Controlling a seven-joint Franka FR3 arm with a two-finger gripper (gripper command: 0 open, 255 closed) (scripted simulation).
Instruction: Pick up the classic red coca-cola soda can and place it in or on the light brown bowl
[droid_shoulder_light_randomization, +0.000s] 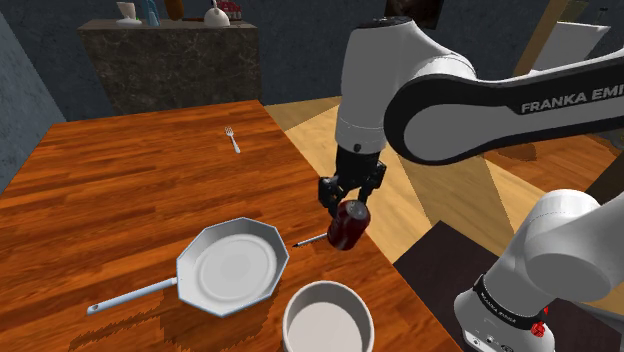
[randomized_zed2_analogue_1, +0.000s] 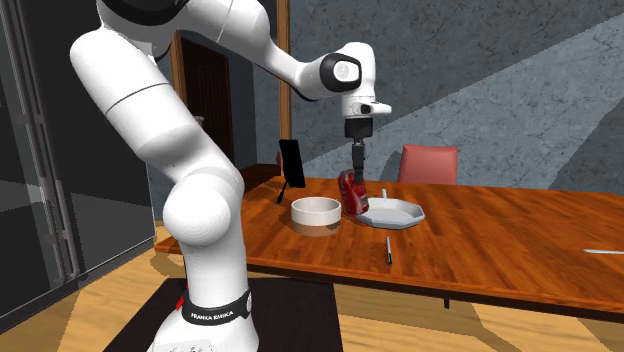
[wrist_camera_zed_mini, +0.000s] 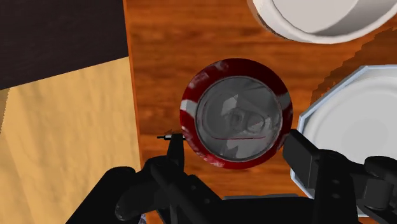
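Observation:
A dark red soda can (droid_shoulder_light_randomization: 349, 224) with a silver top (wrist_camera_zed_mini: 236, 113) hangs tilted just above the wooden table (droid_shoulder_light_randomization: 110, 190), near its edge. My gripper (droid_shoulder_light_randomization: 347, 204) is shut on the can, one black finger (wrist_camera_zed_mini: 305, 158) on each side of it. The bowl (droid_shoulder_light_randomization: 300, 298) is drawn white. It stands on the table a short way from the can, toward the shoulder view's bottom. In the wrist view the bowl's rim (wrist_camera_zed_mini: 299, 33) lies just beyond the can.
A white octagonal pan (droid_shoulder_light_randomization: 190, 257) with a long handle lies beside the can and the bowl (randomized_zed2_analogue_1: 410, 212). A dark pen (droid_shoulder_light_randomization: 310, 240) rests between the pan and the can. A fork (droid_shoulder_light_randomization: 232, 138) lies further up the table. A red chair (randomized_zed2_analogue_1: 430, 162) stands behind.

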